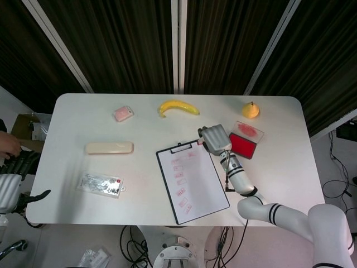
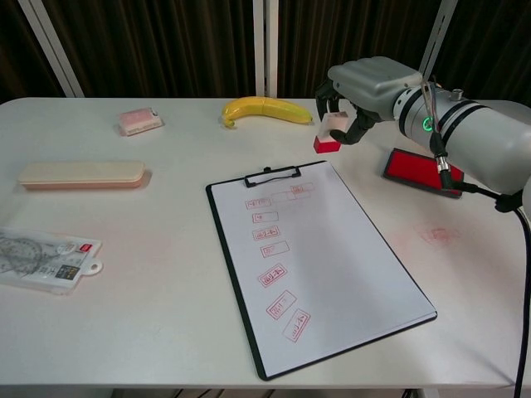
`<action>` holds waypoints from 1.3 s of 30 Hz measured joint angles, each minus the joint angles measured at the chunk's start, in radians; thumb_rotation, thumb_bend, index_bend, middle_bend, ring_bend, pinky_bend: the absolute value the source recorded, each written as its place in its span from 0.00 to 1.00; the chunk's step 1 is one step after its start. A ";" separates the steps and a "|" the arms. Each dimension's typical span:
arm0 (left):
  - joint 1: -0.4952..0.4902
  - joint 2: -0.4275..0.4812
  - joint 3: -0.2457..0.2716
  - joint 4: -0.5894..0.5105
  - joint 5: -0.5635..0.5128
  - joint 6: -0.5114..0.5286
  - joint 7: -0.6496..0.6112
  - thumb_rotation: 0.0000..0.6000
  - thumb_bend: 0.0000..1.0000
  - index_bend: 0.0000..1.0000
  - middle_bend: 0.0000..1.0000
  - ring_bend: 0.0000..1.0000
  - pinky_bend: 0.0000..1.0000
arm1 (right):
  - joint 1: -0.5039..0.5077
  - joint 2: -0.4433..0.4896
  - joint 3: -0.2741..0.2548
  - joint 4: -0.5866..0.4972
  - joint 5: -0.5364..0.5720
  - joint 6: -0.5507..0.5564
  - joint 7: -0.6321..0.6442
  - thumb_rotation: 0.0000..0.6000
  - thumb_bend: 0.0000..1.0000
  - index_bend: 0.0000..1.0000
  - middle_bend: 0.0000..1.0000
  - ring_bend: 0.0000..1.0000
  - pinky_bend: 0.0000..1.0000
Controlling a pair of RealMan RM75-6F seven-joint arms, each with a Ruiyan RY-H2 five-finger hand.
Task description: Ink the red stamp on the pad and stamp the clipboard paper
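Right hand is gripping the red rectangular stamp by its pale handle, fingers curled around it, red face pointing down; it's hanging in the air above the worktop, just off the top right corner of the black-framed clipboard and not touching the paper. In the head view the same right hand is sitting just right of the clip, with the stamp barely showing at its left edge. White clipboard paper is carrying a column of red stamp marks running down its left side. Red ink pad in a black tray is lying to the right of the hand, partly behind the forearm, with its clear lid lying just behind it in the head view. Left hand is hanging off the left edge of the worktop, dark fingers spread, holding nothing. Also lying on the worktop: yellow banana, yellow pear, pink eraser, cream pencil case, clear plastic ruler set, faint red smudge.
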 measured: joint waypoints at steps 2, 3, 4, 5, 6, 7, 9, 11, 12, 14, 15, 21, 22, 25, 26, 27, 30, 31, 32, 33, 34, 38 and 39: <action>0.001 -0.001 0.000 0.005 -0.001 0.001 -0.006 0.81 0.09 0.11 0.07 0.09 0.19 | 0.014 -0.022 0.001 0.028 0.020 -0.009 -0.014 1.00 0.47 0.82 0.67 0.85 0.89; 0.002 -0.001 0.000 0.007 -0.001 0.001 -0.008 0.81 0.09 0.11 0.07 0.09 0.19 | 0.019 -0.030 0.001 0.039 0.028 -0.012 -0.019 1.00 0.47 0.82 0.67 0.85 0.89; 0.002 -0.002 -0.001 0.009 -0.002 0.002 -0.012 0.81 0.09 0.11 0.07 0.09 0.19 | 0.024 -0.037 0.001 0.049 0.035 -0.015 -0.022 1.00 0.47 0.82 0.67 0.85 0.89; 0.003 -0.002 -0.001 0.010 -0.002 0.002 -0.014 0.81 0.09 0.11 0.07 0.09 0.19 | 0.030 -0.045 0.002 0.061 0.042 -0.020 -0.026 1.00 0.47 0.82 0.67 0.85 0.89; 0.003 -0.002 -0.002 0.012 -0.002 0.004 -0.016 0.81 0.09 0.11 0.07 0.09 0.19 | 0.034 -0.050 0.001 0.069 0.047 -0.023 -0.028 1.00 0.47 0.82 0.67 0.85 0.89; 0.004 -0.002 -0.002 0.013 -0.003 0.005 -0.018 0.81 0.09 0.11 0.07 0.09 0.19 | 0.037 -0.055 0.001 0.077 0.050 -0.026 -0.030 1.00 0.47 0.82 0.67 0.85 0.89; 0.004 -0.001 -0.003 0.015 -0.003 0.006 -0.021 0.81 0.09 0.11 0.07 0.09 0.19 | 0.045 -0.066 -0.001 0.094 0.058 -0.033 -0.033 1.00 0.47 0.82 0.67 0.85 0.89; 0.004 -0.001 -0.003 0.017 -0.003 0.004 -0.022 0.81 0.09 0.11 0.07 0.09 0.19 | 0.051 -0.076 -0.003 0.109 0.066 -0.040 -0.036 1.00 0.47 0.82 0.67 0.85 0.89; 0.004 -0.001 -0.003 0.017 -0.003 0.003 -0.023 0.81 0.09 0.11 0.07 0.09 0.19 | 0.054 -0.080 -0.004 0.114 0.069 -0.042 -0.036 1.00 0.47 0.82 0.67 0.85 0.89; 0.004 -0.002 -0.003 0.020 -0.003 0.002 -0.025 0.81 0.09 0.11 0.07 0.09 0.19 | 0.059 -0.088 -0.006 0.126 0.072 -0.047 -0.033 1.00 0.47 0.82 0.67 0.85 0.89; 0.004 -0.002 -0.003 0.021 -0.003 0.002 -0.026 0.81 0.09 0.11 0.07 0.09 0.19 | 0.061 -0.091 -0.007 0.130 0.073 -0.049 -0.032 1.00 0.47 0.82 0.67 0.85 0.89; 0.004 -0.004 -0.004 0.028 -0.005 0.000 -0.031 0.81 0.09 0.11 0.07 0.09 0.19 | 0.071 -0.109 -0.013 0.160 0.081 -0.057 -0.028 1.00 0.47 0.82 0.67 0.85 0.89; 0.004 -0.004 -0.004 0.029 -0.005 0.000 -0.033 0.81 0.09 0.11 0.07 0.09 0.19 | 0.072 -0.110 -0.013 0.163 0.082 -0.057 -0.028 1.00 0.47 0.82 0.67 0.85 0.89; 0.004 -0.004 -0.004 0.032 -0.005 0.000 -0.035 0.81 0.09 0.11 0.07 0.09 0.19 | 0.075 -0.115 -0.015 0.173 0.087 -0.062 -0.027 1.00 0.47 0.82 0.67 0.85 0.89; 0.004 -0.004 -0.004 0.032 -0.005 0.000 -0.035 0.81 0.09 0.11 0.07 0.09 0.19 | 0.076 -0.117 -0.016 0.178 0.088 -0.064 -0.027 1.00 0.47 0.82 0.67 0.85 0.89; 0.005 -0.004 -0.003 0.033 -0.005 0.000 -0.035 0.81 0.09 0.11 0.07 0.09 0.19 | 0.077 -0.119 -0.017 0.181 0.089 -0.065 -0.026 1.00 0.47 0.82 0.67 0.85 0.89; 0.007 -0.003 -0.003 0.034 -0.008 0.000 -0.036 0.81 0.09 0.11 0.07 0.09 0.19 | 0.079 -0.126 -0.019 0.192 0.091 -0.069 -0.023 1.00 0.47 0.82 0.67 0.85 0.89; 0.008 -0.003 -0.003 0.035 -0.008 0.000 -0.037 0.81 0.09 0.11 0.07 0.09 0.19 | 0.080 -0.128 -0.020 0.195 0.091 -0.070 -0.021 1.00 0.47 0.82 0.67 0.85 0.89; 0.008 -0.003 -0.003 0.035 -0.009 0.000 -0.037 0.81 0.09 0.11 0.07 0.09 0.19 | 0.081 -0.130 -0.020 0.199 0.091 -0.070 -0.020 1.00 0.47 0.82 0.67 0.85 0.89; 0.008 -0.003 -0.003 0.036 -0.009 0.000 -0.037 0.81 0.09 0.11 0.07 0.09 0.19 | 0.082 -0.132 -0.020 0.201 0.091 -0.070 -0.018 1.00 0.47 0.82 0.67 0.85 0.89; 0.008 -0.003 -0.003 0.037 -0.008 0.000 -0.038 0.81 0.09 0.11 0.07 0.09 0.19 | 0.083 -0.134 -0.020 0.203 0.091 -0.070 -0.016 1.00 0.47 0.82 0.67 0.85 0.89; 0.009 -0.004 -0.003 0.041 -0.009 0.000 -0.043 0.81 0.09 0.11 0.07 0.09 0.19 | 0.087 -0.140 -0.020 0.210 0.090 -0.071 -0.011 1.00 0.47 0.82 0.67 0.85 0.89; 0.009 -0.004 -0.003 0.042 -0.009 0.000 -0.044 0.81 0.09 0.11 0.07 0.09 0.19 | 0.087 -0.141 -0.021 0.212 0.090 -0.072 -0.012 1.00 0.47 0.82 0.67 0.85 0.89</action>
